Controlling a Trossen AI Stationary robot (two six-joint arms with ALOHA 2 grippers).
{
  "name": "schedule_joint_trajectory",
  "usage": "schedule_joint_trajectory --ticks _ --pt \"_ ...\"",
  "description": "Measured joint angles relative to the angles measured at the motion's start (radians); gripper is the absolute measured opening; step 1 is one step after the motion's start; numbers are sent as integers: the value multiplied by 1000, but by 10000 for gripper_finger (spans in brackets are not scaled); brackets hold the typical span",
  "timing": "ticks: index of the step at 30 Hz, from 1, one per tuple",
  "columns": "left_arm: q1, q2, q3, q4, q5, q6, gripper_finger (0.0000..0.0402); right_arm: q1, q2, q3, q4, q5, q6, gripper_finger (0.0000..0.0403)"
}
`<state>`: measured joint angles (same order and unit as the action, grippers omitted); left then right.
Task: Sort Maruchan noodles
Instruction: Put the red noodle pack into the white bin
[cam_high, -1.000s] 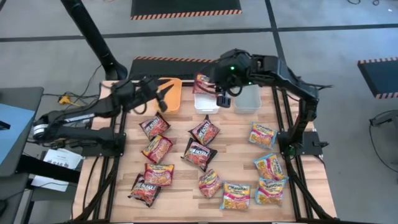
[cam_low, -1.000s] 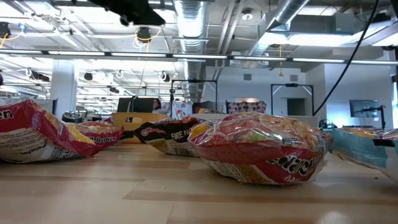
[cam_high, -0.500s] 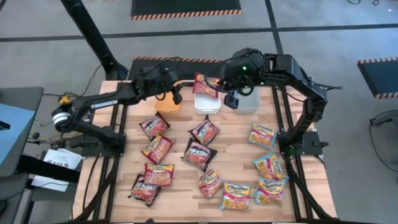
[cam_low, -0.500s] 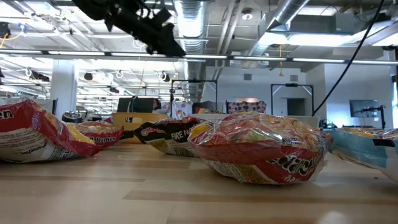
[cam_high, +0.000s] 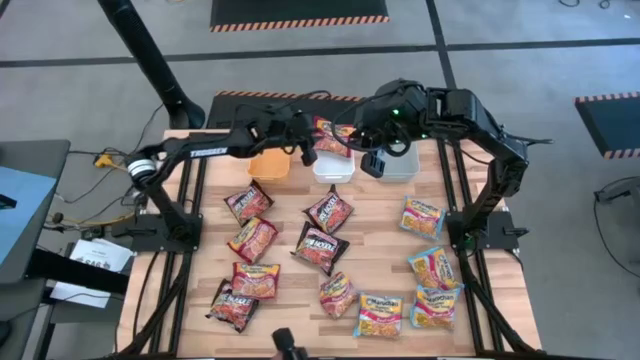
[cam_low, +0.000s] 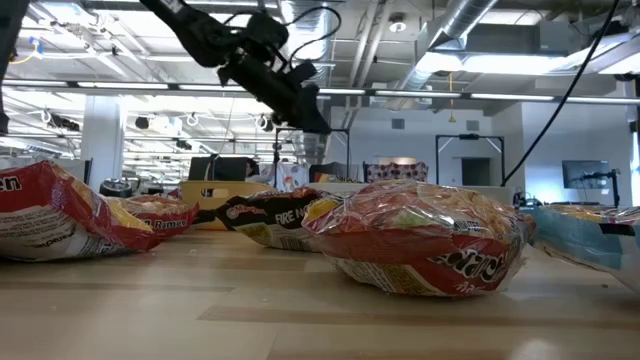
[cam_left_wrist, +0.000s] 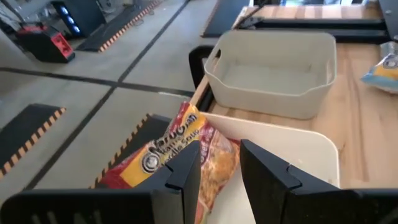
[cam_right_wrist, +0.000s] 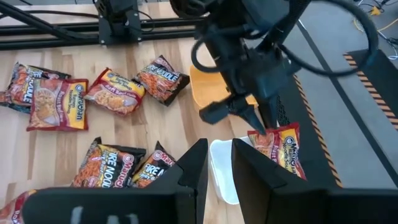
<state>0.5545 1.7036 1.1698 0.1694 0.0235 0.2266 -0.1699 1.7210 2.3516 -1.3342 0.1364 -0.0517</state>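
The left gripper (cam_high: 303, 152), fingers a little apart, is beside the red noodle packet (cam_high: 330, 136) leaning on the white bin (cam_high: 333, 176) at the table's 12 o'clock edge, probably to put it in properly, while the right gripper (cam_high: 372, 163), narrow and empty, waits at the bin's 3 o'clock side.

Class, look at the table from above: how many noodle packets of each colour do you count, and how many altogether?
Yellow-and-blue packets: 4
Red-orange packets: 4, one of them propped at the white bin
Dark red-black packets: 4
Total: 12
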Motion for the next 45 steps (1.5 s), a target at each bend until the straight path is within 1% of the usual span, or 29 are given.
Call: schedule_joint_trajectory --ticks 8,15,19,23,28,35,39,45 --pt "25 91 91 -25 8 -7 102 0 0 0 -20 0 0 96" --pt "86 161 112 -30 143 -60 102 0 0 0 -30 0 1 96" --pt "106 206 111 -36 182 -81 102 0 0 0 -29 0 0 96" --pt "112 245 111 -48 190 -82 102 -1 0 0 -29 0 -1 96" --pt "112 263 111 -64 228 -90 102 -1 0 0 -28 0 -1 96" --pt "111 263 111 -92 233 -94 102 -1 0 0 -28 0 0 96" --pt "116 287 109 -97 227 -105 102 -1 0 0 -27 -1 0 96" --pt "116 368 156 -81 219 -115 103 -1 0 0 -27 -1 0 96"
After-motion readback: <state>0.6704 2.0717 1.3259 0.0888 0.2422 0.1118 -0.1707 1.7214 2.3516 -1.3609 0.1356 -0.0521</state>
